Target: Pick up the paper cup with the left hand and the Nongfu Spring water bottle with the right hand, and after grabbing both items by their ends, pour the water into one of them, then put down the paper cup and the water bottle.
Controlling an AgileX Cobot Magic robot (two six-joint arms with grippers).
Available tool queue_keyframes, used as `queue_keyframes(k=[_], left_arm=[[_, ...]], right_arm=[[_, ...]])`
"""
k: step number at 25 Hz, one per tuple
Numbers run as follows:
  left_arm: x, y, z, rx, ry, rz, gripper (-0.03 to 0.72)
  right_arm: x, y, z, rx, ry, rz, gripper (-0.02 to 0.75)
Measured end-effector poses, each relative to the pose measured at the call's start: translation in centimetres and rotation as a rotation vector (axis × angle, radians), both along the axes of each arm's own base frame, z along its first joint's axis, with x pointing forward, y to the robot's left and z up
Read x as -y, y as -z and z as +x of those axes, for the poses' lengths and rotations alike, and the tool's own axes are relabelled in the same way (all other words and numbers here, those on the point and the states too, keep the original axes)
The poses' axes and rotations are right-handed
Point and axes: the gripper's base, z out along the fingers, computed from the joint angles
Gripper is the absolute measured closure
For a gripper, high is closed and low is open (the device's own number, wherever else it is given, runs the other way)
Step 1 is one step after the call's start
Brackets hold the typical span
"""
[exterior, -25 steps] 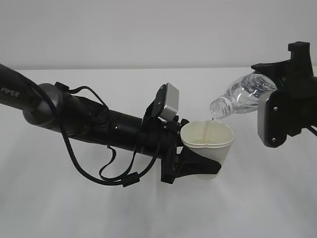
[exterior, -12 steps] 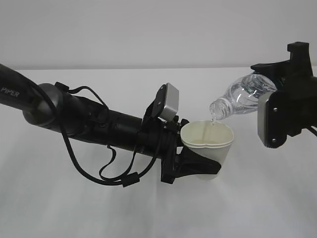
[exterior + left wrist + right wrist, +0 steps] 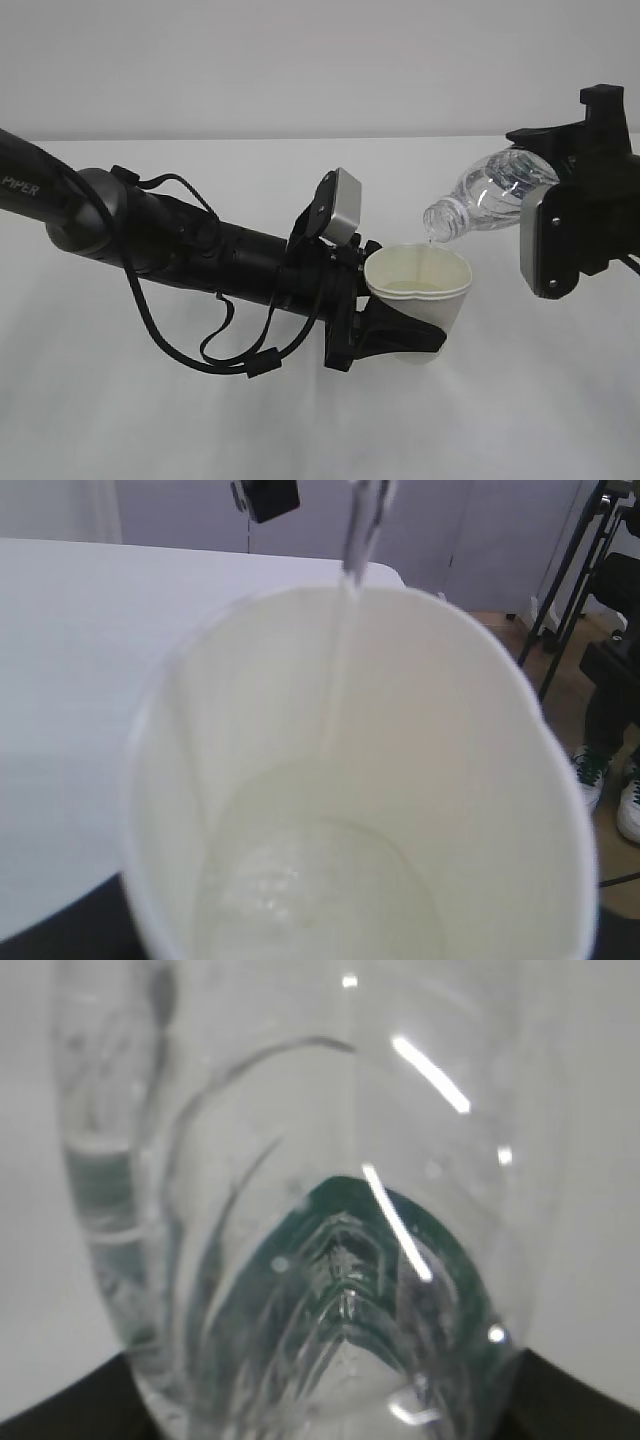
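Mid-pour. Left hand (image 3: 385,335) grips the paper cup (image 3: 420,295) low on its wall, centre of the exterior frame, rim squeezed slightly out of round. Right hand (image 3: 560,215), right edge of frame, holds the Nongfu Spring water bottle (image 3: 485,203) by its base end, tilted neck-down, mouth just above the cup's far rim. Thin stream of water (image 3: 340,670) falls inside the far wall; a shallow pool shows at the bottom. Risks, as judged: the stream lands close to the rim, so a small drift of either arm could spill onto the table (image 3: 520,400); a tighter squeeze could buckle the cup.
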Motion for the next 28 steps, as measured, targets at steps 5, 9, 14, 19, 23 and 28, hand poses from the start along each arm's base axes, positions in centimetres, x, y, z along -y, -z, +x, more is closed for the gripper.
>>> queue_keyframes(k=[5, 9, 14, 19, 23, 28], left_arm=[[0.0, 0.0, 0.0, 0.0, 0.0, 0.0, 0.249], [0.0, 0.0, 0.0, 0.0, 0.0, 0.0, 0.249], [0.0, 0.0, 0.0, 0.0, 0.0, 0.0, 0.249], [0.0, 0.0, 0.0, 0.0, 0.0, 0.0, 0.249], [-0.01, 0.1, -0.01, -0.001, 0.002, 0.002, 0.249], [-0.01, 0.18, -0.02, -0.003, 0.002, 0.004, 0.249]], right_arm=[[0.01, 0.04, -0.01, 0.001, -0.003, -0.015, 0.329], [0.03, 0.07, -0.01, 0.0, -0.004, -0.024, 0.329], [0.03, 0.06, 0.01, 0.0, -0.005, -0.028, 0.329], [0.04, 0.06, 0.01, 0.0, -0.005, -0.029, 0.329], [0.04, 0.08, 0.01, 0.002, -0.007, -0.039, 0.329], [0.04, 0.08, 0.01, 0.002, -0.008, -0.041, 0.329]])
